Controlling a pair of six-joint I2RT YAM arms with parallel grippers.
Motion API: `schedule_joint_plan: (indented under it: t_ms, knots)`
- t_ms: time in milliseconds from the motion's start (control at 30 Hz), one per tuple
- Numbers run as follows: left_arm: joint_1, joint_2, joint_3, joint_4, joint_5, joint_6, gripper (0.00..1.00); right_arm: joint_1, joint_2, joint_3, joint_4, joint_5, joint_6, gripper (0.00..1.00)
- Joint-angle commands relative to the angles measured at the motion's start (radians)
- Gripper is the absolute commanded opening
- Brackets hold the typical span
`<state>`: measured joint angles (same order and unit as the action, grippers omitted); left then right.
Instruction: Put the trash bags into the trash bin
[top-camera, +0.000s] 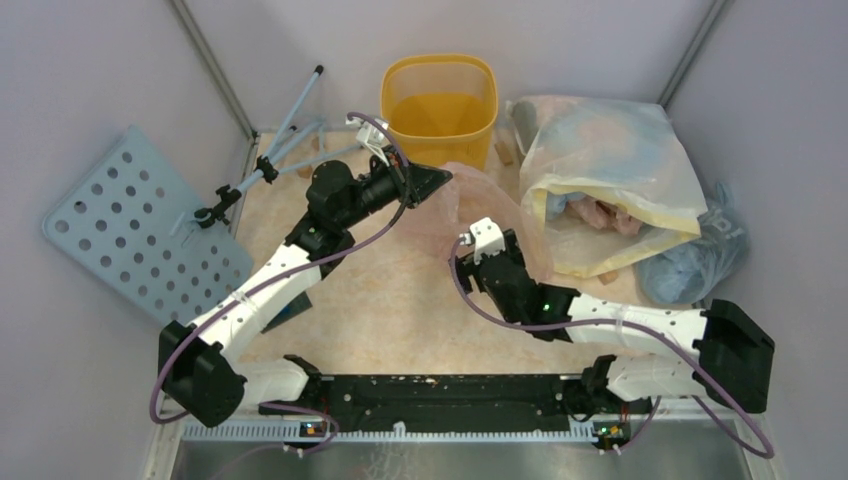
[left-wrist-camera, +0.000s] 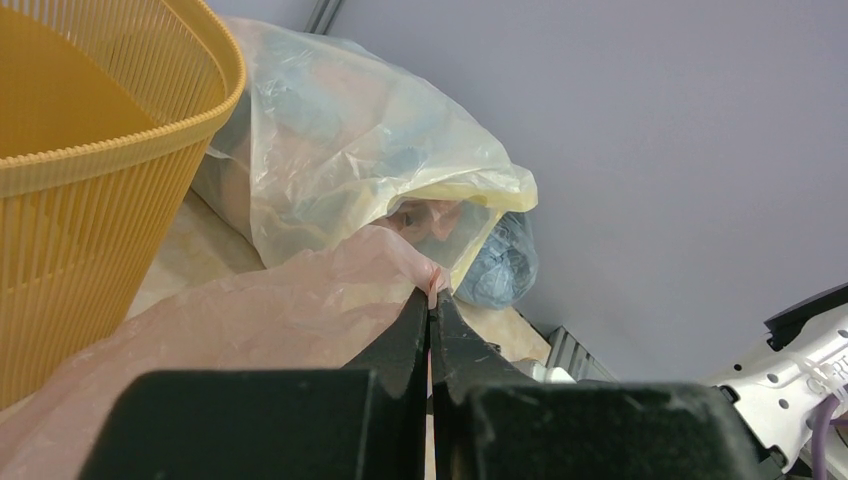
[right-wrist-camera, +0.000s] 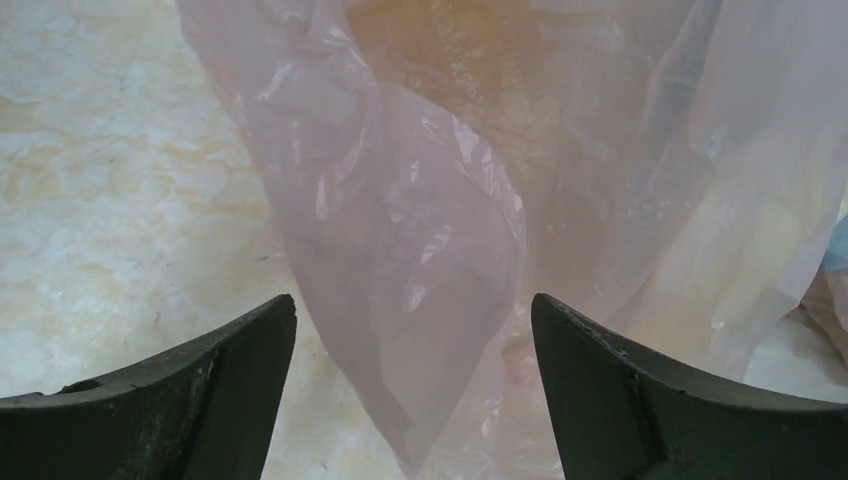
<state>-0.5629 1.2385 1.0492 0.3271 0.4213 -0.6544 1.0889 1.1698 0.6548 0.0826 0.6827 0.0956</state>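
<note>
Fingers (left-wrist-camera: 400, 340) of the left gripper (left-wrist-camera: 432, 300) pinch a corner of the thin, crinkled, translucent pink trash bag (top-camera: 490, 195), draped over the table (top-camera: 400, 290) toward the right gripper (right-wrist-camera: 413, 305), its fingers parted wide, near the yellow-orange trash bin (top-camera: 440, 95), its bare floor showing, and a whitish-yellow sack (top-camera: 610, 160) holding crumpled pink film (top-camera: 600, 212).
</note>
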Motion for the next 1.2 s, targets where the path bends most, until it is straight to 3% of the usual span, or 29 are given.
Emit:
schedule_joint_plan:
  t_ms: [0,67,133,200,300,367,433,833,1033,1100,1167]
  knots:
    - [0.0,-0.016,0.041,0.015,0.003,0.017,0.0,-0.036,0.042,0.045,0.107,0.021,-0.043,0.85]
    - [0.0,-0.012,0.045,0.014,0.002,0.02,0.0,-0.037,0.059,0.059,0.101,0.018,-0.047,0.81]
    - [0.002,0.0,0.064,0.008,-0.001,0.026,0.0,-0.038,0.067,0.071,0.089,-0.014,-0.049,0.68]
    - [0.005,0.019,0.089,-0.005,0.012,0.028,0.0,-0.038,0.056,0.065,0.086,-0.081,-0.052,0.46]
    - [0.009,0.049,0.117,-0.009,0.023,0.03,0.0,-0.038,0.001,0.033,0.101,-0.371,-0.085,0.33]
    - [0.013,0.076,0.134,-0.004,0.028,0.029,0.0,-0.037,-0.05,0.002,0.122,-0.579,-0.073,0.1]
    - [0.016,0.111,0.159,0.0,0.034,0.027,0.0,-0.039,-0.094,-0.023,0.138,-0.672,-0.032,0.0]
    - [0.023,0.308,0.27,0.103,0.153,-0.061,0.0,-0.128,-0.237,-0.158,0.29,-1.055,0.214,0.0]
    - [0.023,0.317,0.26,0.122,0.163,-0.063,0.0,-0.13,-0.26,-0.165,0.313,-1.15,0.246,0.01]
    - [0.024,0.311,0.263,0.124,0.179,-0.067,0.0,-0.13,-0.282,-0.163,0.261,-1.111,0.23,0.37]
    - [0.023,0.296,0.263,0.132,0.202,-0.081,0.0,-0.13,-0.325,-0.168,0.217,-1.021,0.219,0.58]
